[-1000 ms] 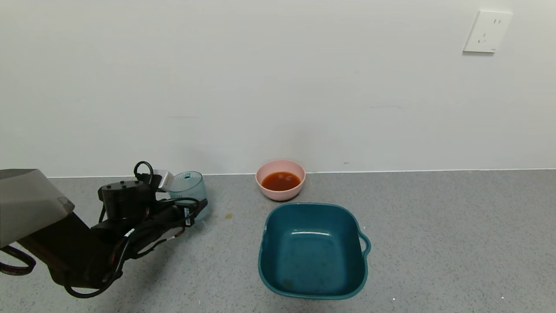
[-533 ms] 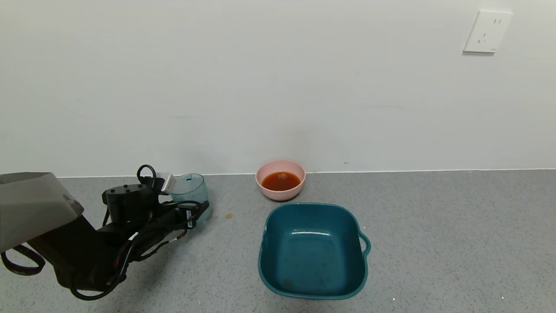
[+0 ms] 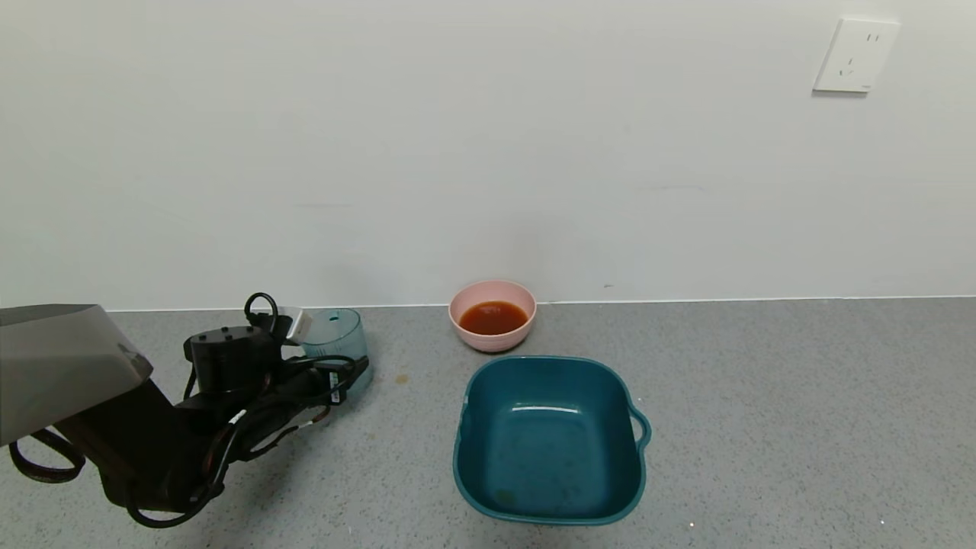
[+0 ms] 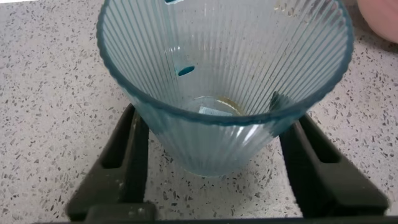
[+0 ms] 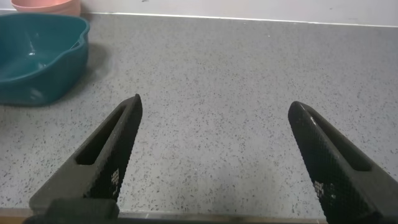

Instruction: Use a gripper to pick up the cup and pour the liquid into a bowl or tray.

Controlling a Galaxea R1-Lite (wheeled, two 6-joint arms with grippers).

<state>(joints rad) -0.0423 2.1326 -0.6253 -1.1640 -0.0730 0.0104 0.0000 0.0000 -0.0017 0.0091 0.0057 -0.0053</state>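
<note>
The cup [image 3: 339, 339] stands empty at the lower left of the head view, between the left gripper's [image 3: 335, 374] spread fingers — not clamped. The liquid [image 3: 492, 317] sits in the pink bowl [image 3: 492, 341] at centre, so back the left gripper straight off the cup without tipping it on the table [image 3: 762, 419]. The right gripper [image 5: 214, 158] hangs wide open.

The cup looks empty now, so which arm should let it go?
Left. The left gripper has the cup between its fingers on the counter; the right gripper hangs open elsewhere, holding nothing.
</note>
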